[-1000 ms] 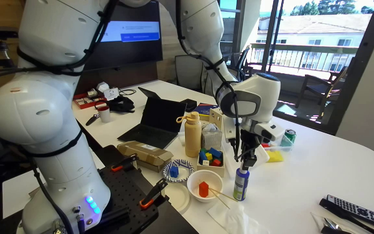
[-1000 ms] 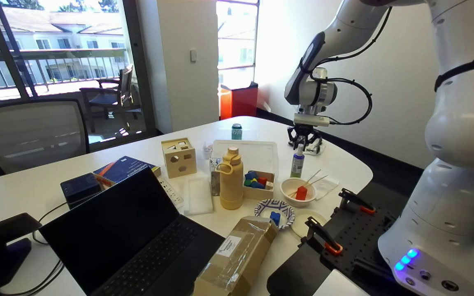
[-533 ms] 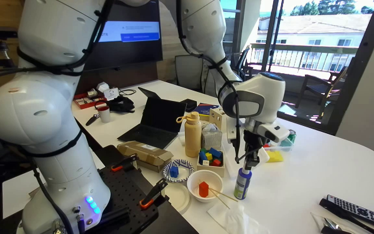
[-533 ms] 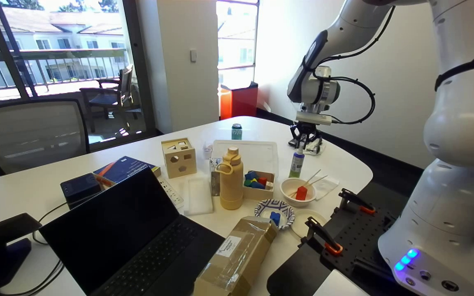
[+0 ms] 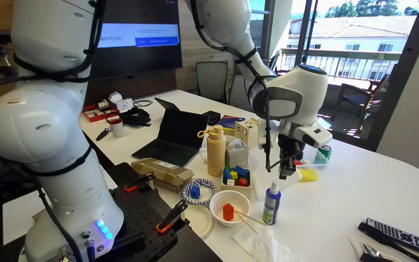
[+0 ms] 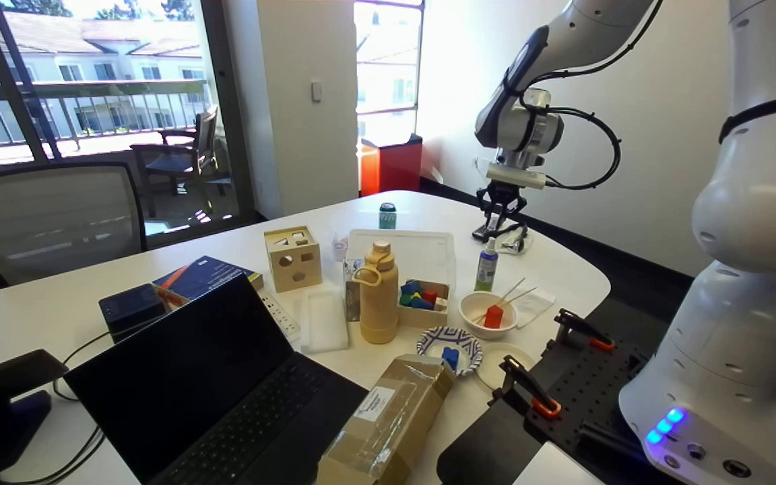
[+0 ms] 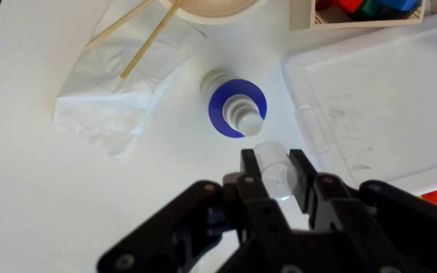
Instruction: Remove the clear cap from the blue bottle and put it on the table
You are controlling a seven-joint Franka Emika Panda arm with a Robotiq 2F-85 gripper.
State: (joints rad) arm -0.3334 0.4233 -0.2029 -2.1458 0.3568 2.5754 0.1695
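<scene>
The blue bottle point(image 5: 271, 205) stands upright on the white table point(image 5: 333, 189), with its pale spray nozzle bare. It also shows in an exterior view point(image 6: 486, 269) and from above in the wrist view point(image 7: 237, 108). My gripper point(image 7: 273, 163) is shut on the clear cap point(image 7: 278, 172), which sits between the two dark finger pads point(image 7: 249, 162). The gripper is above the bottle and apart from it, a little to one side, in both exterior views point(image 5: 286, 175) point(image 6: 496, 217). The cap is hard to make out in the exterior views.
Beside the bottle stands a white bowl point(image 5: 217, 203) with a red block and wooden sticks, and a thin white napkin point(image 7: 104, 94). A clear-white plastic tray point(image 7: 385, 102) lies close on another side. A yellow bottle point(image 5: 216, 154), a green can point(image 6: 387, 215) and a remote point(image 5: 404, 236) stand farther off.
My gripper has risen off the bottle with the cap in it and moved slightly aside. The nozzle now shows. The bottle, slightly tilted half a second ago, stands upright.
</scene>
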